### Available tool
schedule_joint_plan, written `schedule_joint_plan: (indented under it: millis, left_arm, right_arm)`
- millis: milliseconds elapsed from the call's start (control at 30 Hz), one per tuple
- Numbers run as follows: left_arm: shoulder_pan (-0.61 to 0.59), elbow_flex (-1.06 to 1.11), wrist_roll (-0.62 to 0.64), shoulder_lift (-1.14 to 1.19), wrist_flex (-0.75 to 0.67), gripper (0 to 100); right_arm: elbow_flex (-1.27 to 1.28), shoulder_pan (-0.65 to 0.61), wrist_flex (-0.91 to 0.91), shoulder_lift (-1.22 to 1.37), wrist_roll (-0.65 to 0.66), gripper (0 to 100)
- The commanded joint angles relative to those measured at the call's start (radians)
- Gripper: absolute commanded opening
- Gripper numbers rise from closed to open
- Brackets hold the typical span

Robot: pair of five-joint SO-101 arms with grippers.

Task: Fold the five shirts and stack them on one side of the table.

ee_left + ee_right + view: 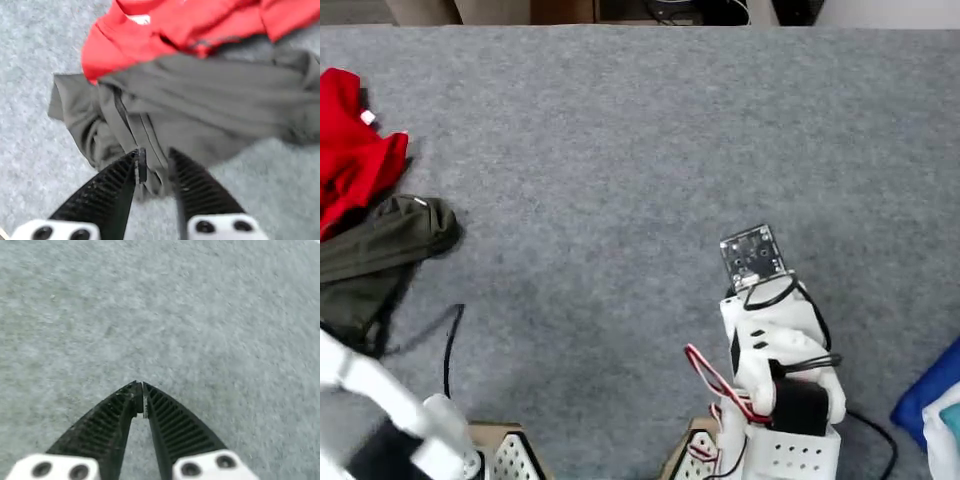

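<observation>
Pickup seems the step in hand — the left gripper (156, 161), fingers slightly parted, moves above the edge of the dark shirt (215, 110), crumpled and touching the red shirt (160, 35) at the left of the table (620, 130). Next it should pinch that edge. The right gripper (143, 401), closed and empty, hangs over bare felt.

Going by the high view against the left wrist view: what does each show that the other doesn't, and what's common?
High view: the right arm over bare felt, a blue cloth at the table's edge, a black cable. Left wrist view: the left gripper, jaws parted above the edge of the olive shirt. Shared: the red shirt touching the olive shirt, on the grey felt table.
</observation>
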Motion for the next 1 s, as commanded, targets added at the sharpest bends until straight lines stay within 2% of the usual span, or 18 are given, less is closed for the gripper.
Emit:
schedule_joint_plan:
  millis: [0, 133, 333, 467, 633, 767, 967]
  left_arm:
    - [-0.011, -0.276, 0.009, 0.217, 0.055, 15]
    - [0.012, -0.537, 0.081, 0.458, 0.141, 15]
    - [0.115, -0.948, 0.199, 0.777, 0.321, 15]
    - [0.140, -1.203, 0.333, 0.946, 0.377, 18]
    - [0.140, -1.442, 0.440, 1.133, 0.379, 21]
    - [0.140, -1.560, 0.509, 1.288, 0.321, 21]
    - [0.152, -1.676, 0.514, 1.483, 0.296, 21]
  right_arm:
    - [-0.002, -0.031, -0.025, -0.005, 0.000, 0.5]
    - [0.001, -0.050, -0.025, -0.005, 0.000, 0.5]
    - [0.002, -0.050, -0.015, -0.002, 0.003, 0.5]
    - [-0.008, -0.047, -0.017, 0.065, 0.003, 0.5]
    - [-0.094, -0.045, -0.023, 0.223, 0.000, 0.5]
    - [-0.191, -0.045, -0.025, 0.360, -0.002, 0.5]
    - [-0.286, -0.048, -0.114, 0.545, -0.078, 0.5]
